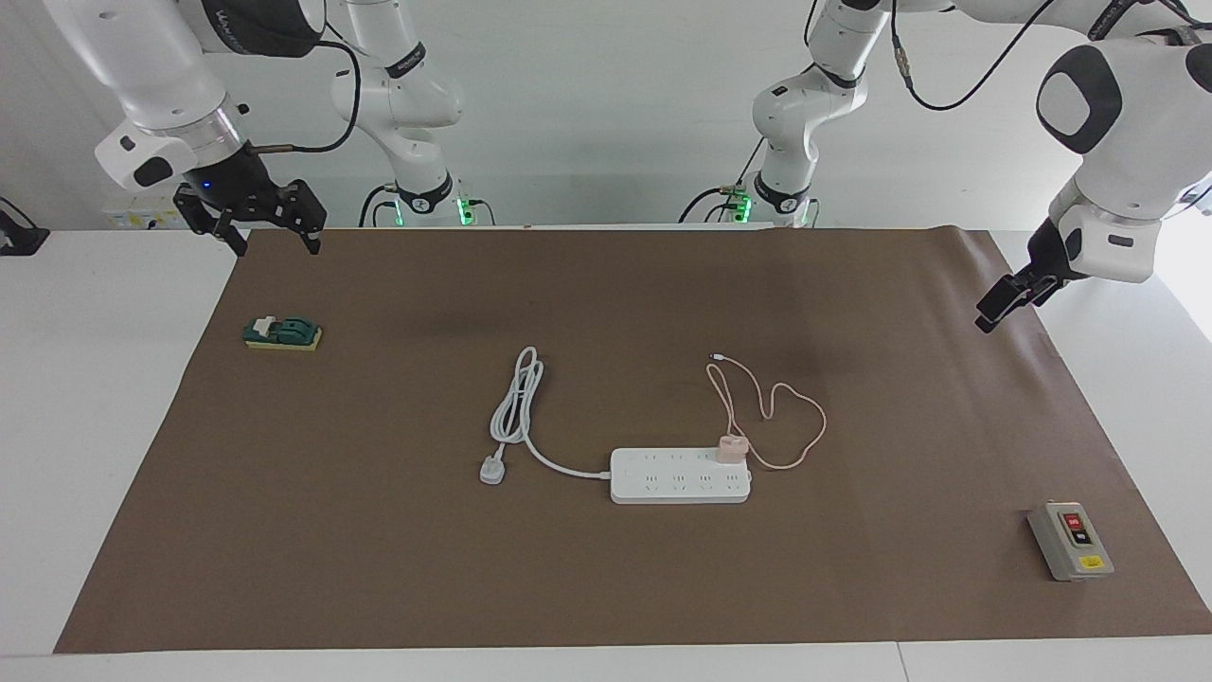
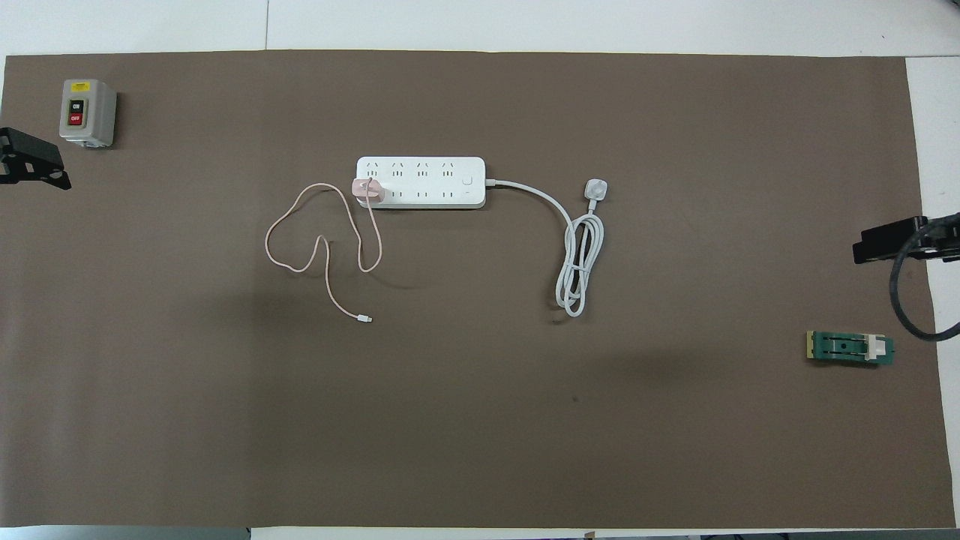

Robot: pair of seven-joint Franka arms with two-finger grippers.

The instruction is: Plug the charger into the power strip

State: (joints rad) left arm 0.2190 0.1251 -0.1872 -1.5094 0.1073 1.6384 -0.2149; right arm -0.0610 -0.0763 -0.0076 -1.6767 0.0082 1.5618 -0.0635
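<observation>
The white power strip (image 1: 672,478) (image 2: 427,180) lies flat near the middle of the brown mat. The pale-pink charger (image 1: 730,447) (image 2: 367,188) stands upright on the strip's end toward the left arm, in the socket row nearer the robots. Its prongs are hidden. Its pink cable (image 1: 800,426) loops on the mat toward the robots. My left gripper (image 1: 1002,301) (image 2: 30,161) hangs open and empty over the mat's edge at the left arm's end. My right gripper (image 1: 275,242) (image 2: 889,240) waits open and empty over the mat's edge at the right arm's end.
The strip's thick white cord coils toward the right arm's end and stops at a white plug (image 1: 491,469). A grey switch box (image 1: 1070,540) (image 2: 88,112) stands near the left arm's end, far from the robots. A green switch block (image 1: 282,333) (image 2: 850,348) lies below the right gripper.
</observation>
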